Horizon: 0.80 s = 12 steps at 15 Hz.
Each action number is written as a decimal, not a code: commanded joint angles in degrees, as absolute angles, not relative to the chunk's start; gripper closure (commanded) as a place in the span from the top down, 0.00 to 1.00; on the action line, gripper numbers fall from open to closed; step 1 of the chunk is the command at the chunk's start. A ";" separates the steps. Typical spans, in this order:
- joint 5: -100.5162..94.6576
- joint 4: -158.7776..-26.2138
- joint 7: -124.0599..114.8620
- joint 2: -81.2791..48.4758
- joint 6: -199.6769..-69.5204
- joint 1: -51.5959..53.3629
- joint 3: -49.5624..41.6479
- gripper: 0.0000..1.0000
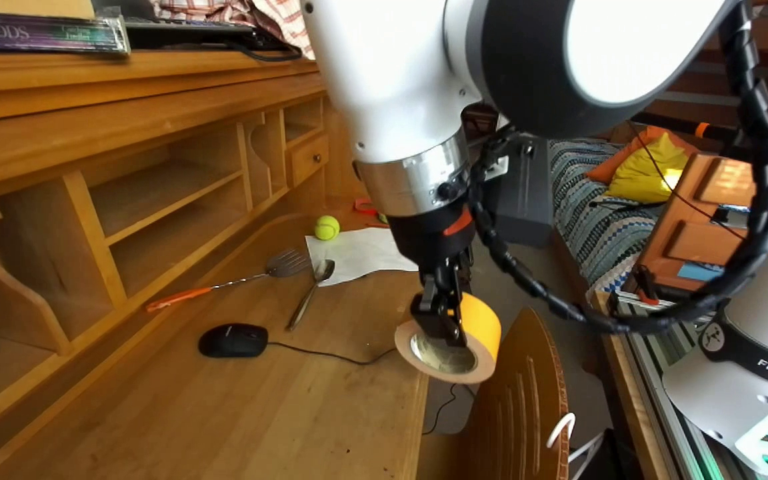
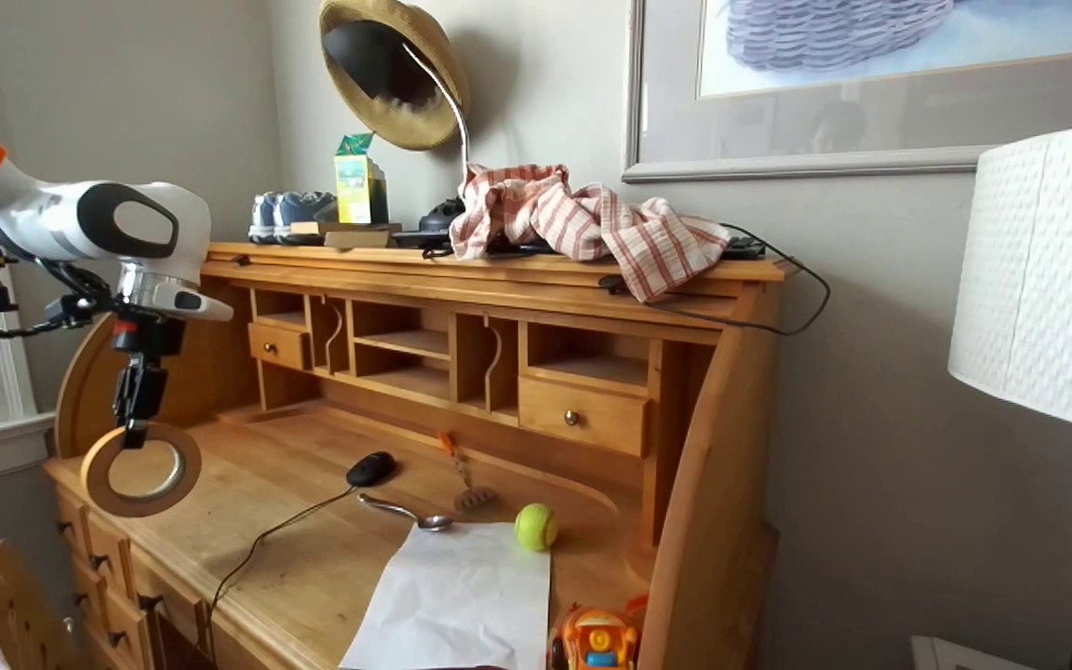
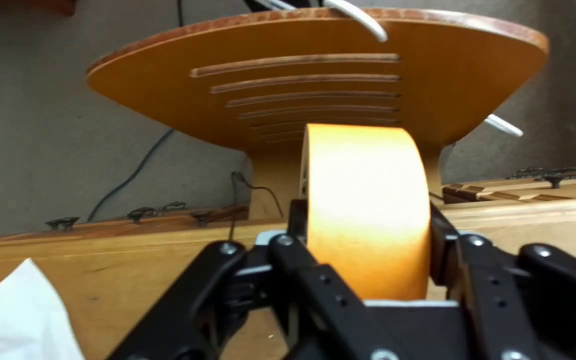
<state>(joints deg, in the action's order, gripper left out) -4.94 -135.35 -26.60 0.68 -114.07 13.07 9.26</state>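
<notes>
- Wrist view: the jaws clasp a yellow-orange tape roll (image 3: 368, 210) between them.
- In both exterior views the roll hangs near the front edge of the worktop (image 1: 291, 413), close to a chair (image 1: 524, 387).
- A mouse (image 1: 233, 341), spoon (image 1: 323, 270) and tennis ball (image 1: 327, 227) lie on the worktop.

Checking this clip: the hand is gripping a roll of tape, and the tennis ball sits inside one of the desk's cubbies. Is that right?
No, the tennis ball isn't in there: both exterior views show it on the desktop, at a corner of the white sheet. The rest stands: the hand grips the roll of tape.
</notes>
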 commanded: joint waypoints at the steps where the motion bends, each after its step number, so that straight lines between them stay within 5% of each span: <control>1: -13.58 -142.13 -20.55 12.81 -115.64 8.69 6.99 0.29; 11: -9.74 -144.72 25.62 15.37 -143.82 -0.61 -11.37 0.29; 12: -13.61 -143.22 19.48 15.24 -139.33 -2.16 -8.50 0.54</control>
